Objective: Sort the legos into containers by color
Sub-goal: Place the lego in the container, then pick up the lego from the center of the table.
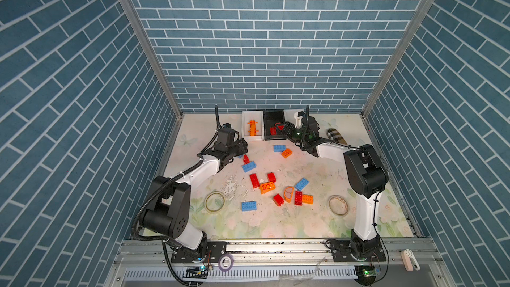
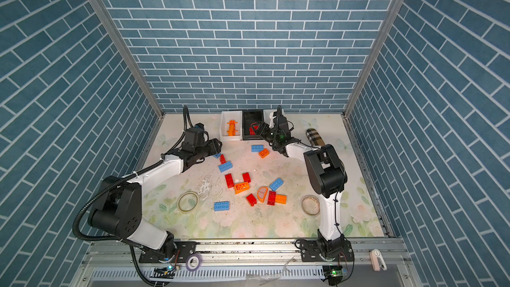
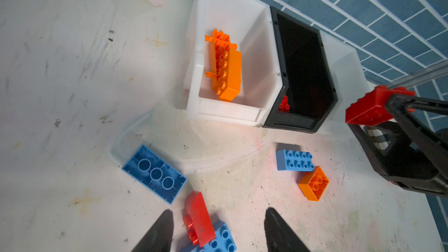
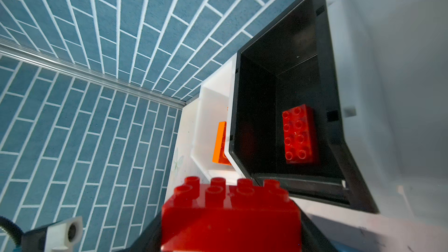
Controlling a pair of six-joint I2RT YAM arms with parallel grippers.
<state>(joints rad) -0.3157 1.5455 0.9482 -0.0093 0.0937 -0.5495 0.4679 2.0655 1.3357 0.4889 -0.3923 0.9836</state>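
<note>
Three containers stand in a row at the back: a white bin [image 1: 245, 131] holding orange legos [image 3: 224, 69], a black bin [image 4: 252, 107] with one red brick [image 4: 300, 134] inside, and a second white bin [image 3: 344, 69]. My right gripper [image 1: 282, 129] is shut on a red brick [image 4: 230, 214] and hovers at the black bin's front lip. My left gripper [image 3: 219, 210] is open, well above a rounded red brick [image 3: 197, 216] that leans on a blue brick [image 3: 218, 238]. Several red, orange and blue legos lie loose mid-table, among them an orange arched window piece [image 1: 289, 194].
Two clear tape rolls [image 1: 214, 201] [image 1: 338, 205] lie at the front left and front right of the table. A tan plaid case [image 1: 336, 136] rests behind the right arm. A blue brick [image 3: 294, 160] and an orange brick [image 3: 314, 184] sit just in front of the bins.
</note>
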